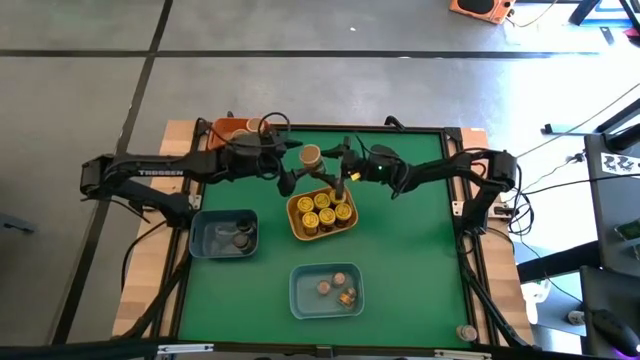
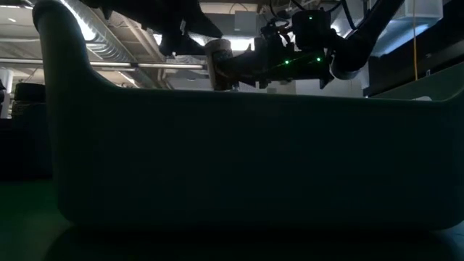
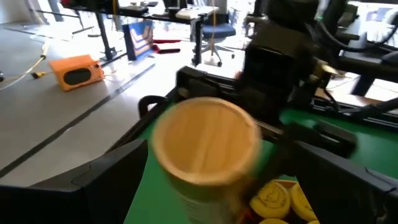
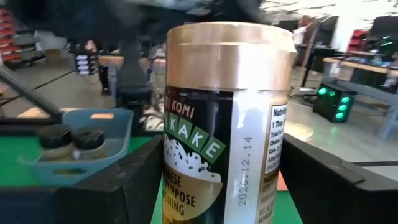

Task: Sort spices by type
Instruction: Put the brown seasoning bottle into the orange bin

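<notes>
Trays and jars sit around one landmark, the rectangular yellow tray (image 1: 322, 213) at the middle of the green mat. Left of it lies a blue tray (image 1: 224, 235) holding two dark-lidded jars (image 1: 242, 238); up and left of it, an orange tray (image 1: 228, 128) rests at the mat's far edge. The left gripper (image 1: 290, 172) hovers released just off the yellow tray's upper left corner. Beside it, above that tray's upper edge, the tan-lidded furikake jar (image 1: 310, 155) hangs in the air, the right gripper (image 1: 333, 164) clamped around it. Six yellow-lidded jars (image 1: 325, 212) fill the yellow tray. Below it, a second blue tray (image 1: 328, 290) holds three jars. Right of the yellow tray the mat is bare.
</notes>
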You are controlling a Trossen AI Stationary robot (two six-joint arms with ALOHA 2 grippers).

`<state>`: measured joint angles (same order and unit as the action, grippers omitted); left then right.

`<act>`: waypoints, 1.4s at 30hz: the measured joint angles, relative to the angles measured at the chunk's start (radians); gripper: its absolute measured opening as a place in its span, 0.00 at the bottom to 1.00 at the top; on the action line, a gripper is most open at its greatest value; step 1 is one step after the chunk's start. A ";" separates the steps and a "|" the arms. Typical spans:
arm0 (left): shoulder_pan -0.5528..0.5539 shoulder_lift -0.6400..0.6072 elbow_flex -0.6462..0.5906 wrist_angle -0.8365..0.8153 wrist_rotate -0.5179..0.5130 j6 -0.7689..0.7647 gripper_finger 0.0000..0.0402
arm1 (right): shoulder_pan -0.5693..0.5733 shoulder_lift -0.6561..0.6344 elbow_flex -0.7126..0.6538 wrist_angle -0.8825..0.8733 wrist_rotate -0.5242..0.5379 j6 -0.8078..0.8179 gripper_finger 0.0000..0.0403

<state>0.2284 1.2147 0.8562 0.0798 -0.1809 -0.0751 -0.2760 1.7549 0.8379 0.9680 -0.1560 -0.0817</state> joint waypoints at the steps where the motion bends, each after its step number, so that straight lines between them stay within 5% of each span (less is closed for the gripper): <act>1: -0.001 -0.003 0.000 0.001 0.003 0.001 0.97 | 0.000 -0.001 0.000 0.000 0.005 0.001 0.71; 29: -0.002 0.008 0.000 0.029 0.068 0.031 0.96 | 0.041 -0.001 0.054 -0.004 -0.092 -0.022 0.71; 38: -0.002 0.006 0.000 0.032 0.101 0.036 0.67 | 0.040 0.000 0.054 0.000 -0.091 0.017 0.73; 42: -0.002 -0.026 0.000 -0.008 0.100 0.044 0.67 | 0.042 -0.002 0.055 0.009 -0.093 0.033 0.77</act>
<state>0.2260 1.1889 0.8564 0.0718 -0.0814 -0.0315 -0.2344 1.7526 0.8925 0.9767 -0.2487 -0.0490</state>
